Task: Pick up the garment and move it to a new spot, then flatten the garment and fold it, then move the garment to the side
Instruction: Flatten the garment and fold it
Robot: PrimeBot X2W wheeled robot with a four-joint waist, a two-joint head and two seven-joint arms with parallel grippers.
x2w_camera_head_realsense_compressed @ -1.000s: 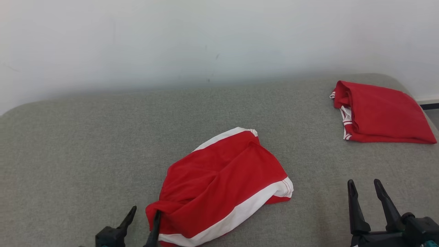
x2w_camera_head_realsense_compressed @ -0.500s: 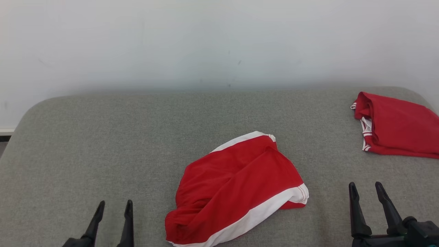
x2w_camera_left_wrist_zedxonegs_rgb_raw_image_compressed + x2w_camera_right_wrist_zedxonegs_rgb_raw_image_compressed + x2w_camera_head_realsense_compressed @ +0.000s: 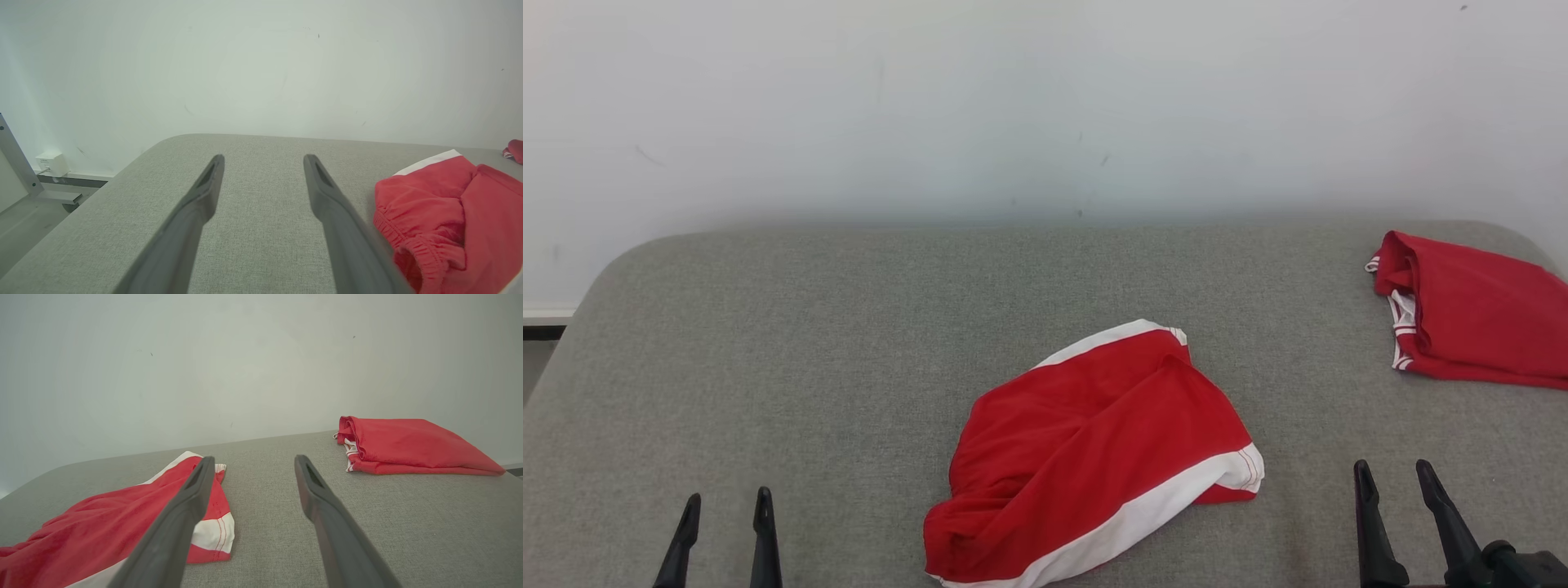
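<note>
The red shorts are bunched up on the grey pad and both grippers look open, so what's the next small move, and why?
Probably bring the left gripper toward the elastic waistband end of the red shorts. Both it and the right gripper are open and clear of the cloth, which lies crumpled on the grey pad, so flattening needs a hold first.

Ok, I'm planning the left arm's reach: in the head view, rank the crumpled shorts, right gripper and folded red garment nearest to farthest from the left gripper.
1. Crumpled shorts, just right of the left gripper.
2. Right gripper, near edge, far right.
3. Folded red garment, back right corner.
</note>
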